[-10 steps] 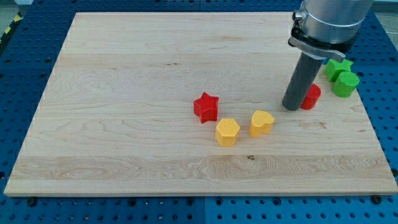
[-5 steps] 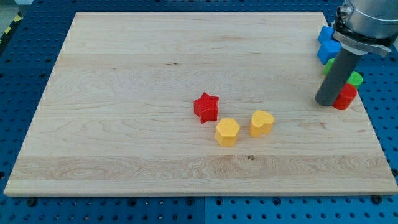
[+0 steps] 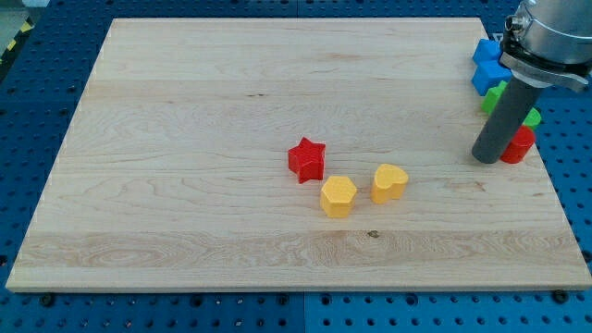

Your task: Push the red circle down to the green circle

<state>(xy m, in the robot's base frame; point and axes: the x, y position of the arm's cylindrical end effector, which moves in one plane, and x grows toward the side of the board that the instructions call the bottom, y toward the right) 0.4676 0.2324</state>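
The red circle (image 3: 520,145) lies near the board's right edge, partly hidden behind my rod. My tip (image 3: 486,159) rests on the board touching the red circle's left side. The green circle (image 3: 530,117) sits just above the red circle, touching it, mostly hidden by the rod. A second green block (image 3: 495,95) peeks out left of the rod, above the tip; its shape is hidden.
Two blue blocks (image 3: 487,65) sit at the top right beside the arm. A red star (image 3: 307,159), a yellow hexagon (image 3: 339,196) and a yellow heart (image 3: 389,182) lie mid-board. The wooden board (image 3: 231,120) ends just right of the red circle.
My tip pushed the red circle to the right, from mid-right of the board to beside the green circle near the right edge. In the last half second it shifted only slightly.
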